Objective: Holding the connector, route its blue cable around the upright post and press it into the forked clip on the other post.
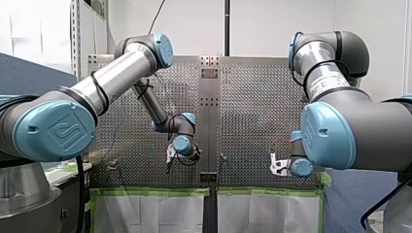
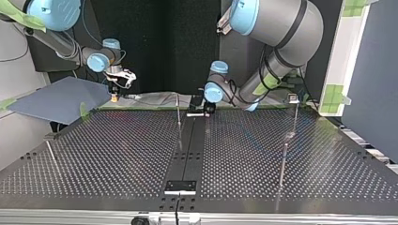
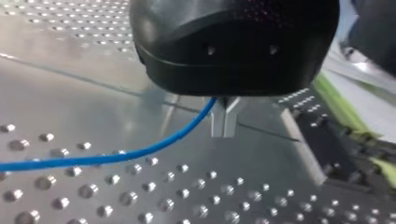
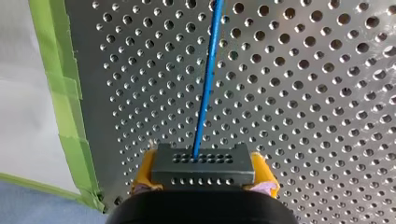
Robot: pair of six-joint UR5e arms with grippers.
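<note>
A dark grey connector [image 4: 203, 164] with rows of holes sits between the yellow pads [image 4: 264, 171] of my right gripper [image 4: 204, 181], which is shut on it. Its blue cable [image 4: 205, 84] runs straight ahead over the perforated plate. In the left wrist view the blue cable [image 3: 116, 157] crosses the plate and reaches the small metal fingertips just under the black housing [image 3: 233, 46] of that wrist's gripper. My left gripper [image 2: 205, 107] hangs low at the table's far middle in the top view. My right gripper [image 2: 115, 86] hovers at that view's far left.
Thin upright posts stand on the table: one [image 2: 178, 111] near the far middle, one [image 2: 294, 110] at the top view's far right, another [image 2: 283, 165] nearer, one [image 2: 50, 153] at the left. Green tape [image 4: 60, 84] edges the plate. A grey board [image 2: 61, 98] lies at the far left.
</note>
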